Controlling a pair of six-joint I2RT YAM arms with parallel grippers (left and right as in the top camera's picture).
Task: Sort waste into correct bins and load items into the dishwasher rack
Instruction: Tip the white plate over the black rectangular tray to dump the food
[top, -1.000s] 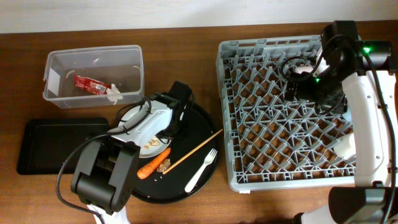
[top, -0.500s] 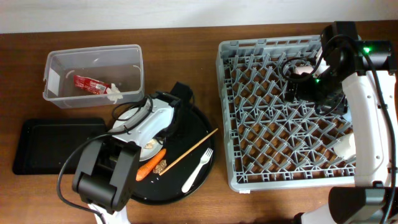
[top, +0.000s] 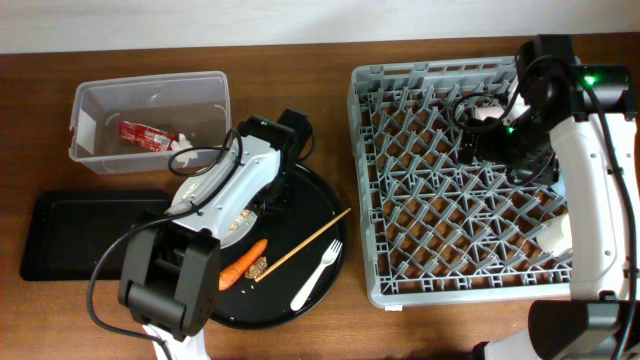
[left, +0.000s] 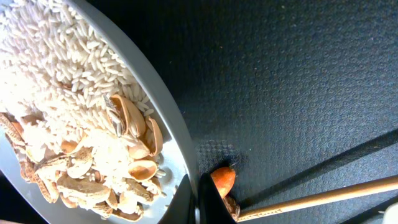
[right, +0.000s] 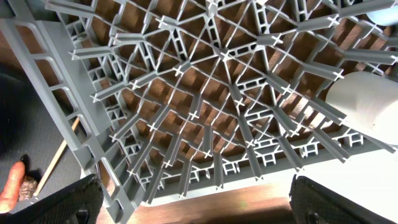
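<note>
A pale round plate (left: 158, 112), heaped with pale grainy crumbs (left: 56, 68) and brownish scraps (left: 127, 158), is held just above the round black tray (top: 325, 205). My left gripper (left: 200, 202) is shut on its rim, right beside the tip of the orange carrot (left: 222, 180). From overhead the left arm covers much of the plate (top: 197, 205). Carrot (top: 243, 262), wooden stick (top: 305, 243) and white fork (top: 318, 272) lie on the round tray. My right gripper (right: 199, 205) hangs open over the grey dishwasher rack (top: 400, 250), holding nothing. A white cup (right: 367, 106) stands in the rack.
The clear tub (top: 90, 100) at the back left holds a red wrapper (top: 145, 136) and crumpled white paper (top: 183, 150). A flat black tray (top: 85, 232) lies in front of it, left of the round tray. The white cup (top: 555, 235) sits at the rack's right side.
My left gripper has shut on the plate's rim, and the arm now stretches across the plate. Stick and fork shifted slightly left. The right arm has not moved.
</note>
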